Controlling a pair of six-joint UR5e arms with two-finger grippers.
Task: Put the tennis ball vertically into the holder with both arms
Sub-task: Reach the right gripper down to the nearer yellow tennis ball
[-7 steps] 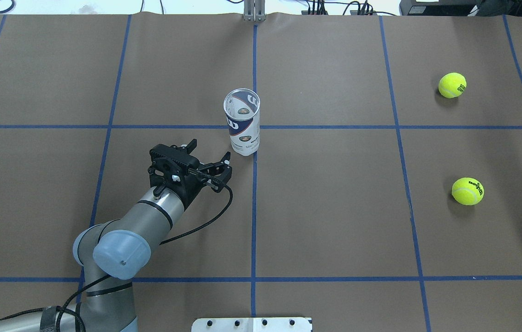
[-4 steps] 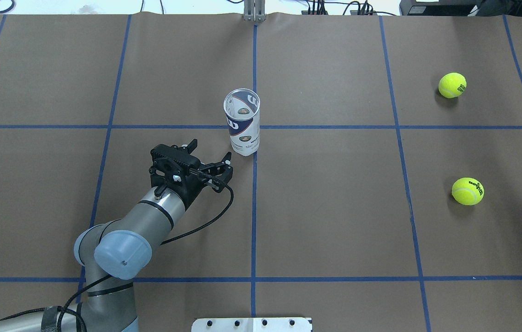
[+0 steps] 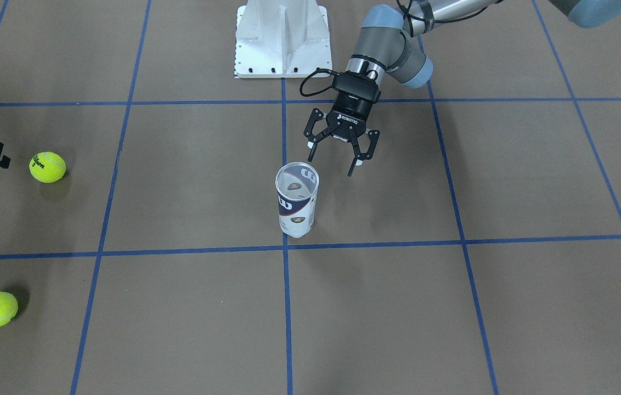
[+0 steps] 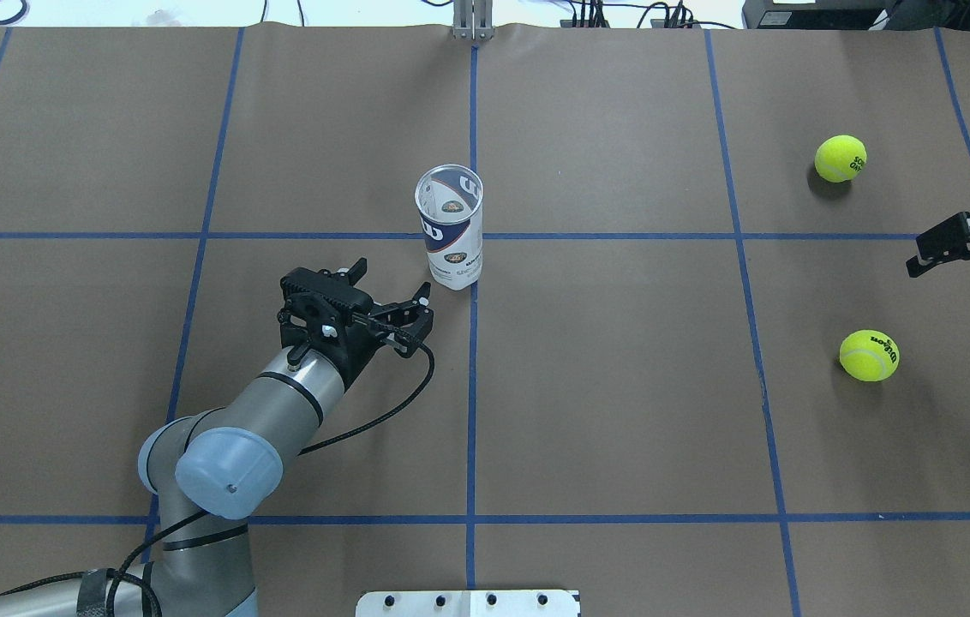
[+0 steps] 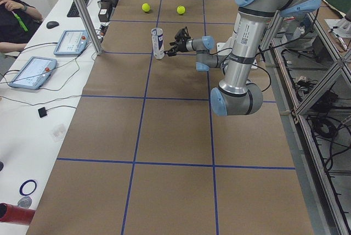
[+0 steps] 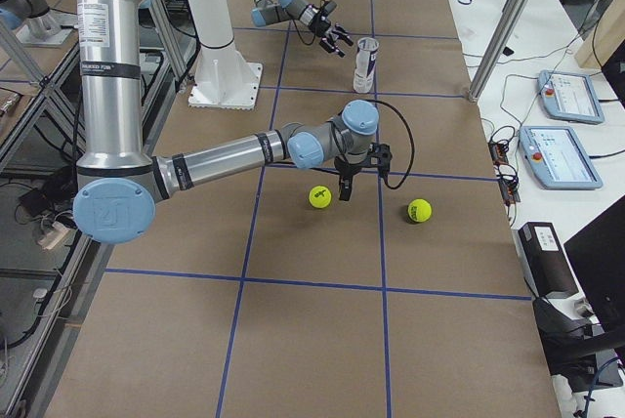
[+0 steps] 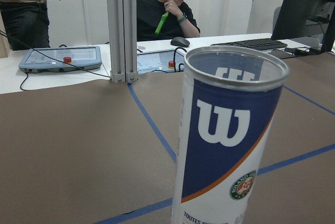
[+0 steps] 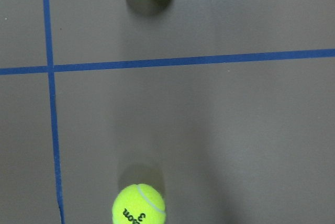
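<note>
now left gripper (image 3: 332, 163) hangs spread just beside the upright can (image 3: 297, 200); right gripper (image 4: 956, 201), spread too, near two balls (image 4: 869, 355).

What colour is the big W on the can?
White, on a navy label of the can. The left wrist view shows it best.

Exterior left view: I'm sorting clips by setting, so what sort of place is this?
Probably a robotics lab: the left arm over a table gridded with blue tape, and control tablets on a side desk.
</note>
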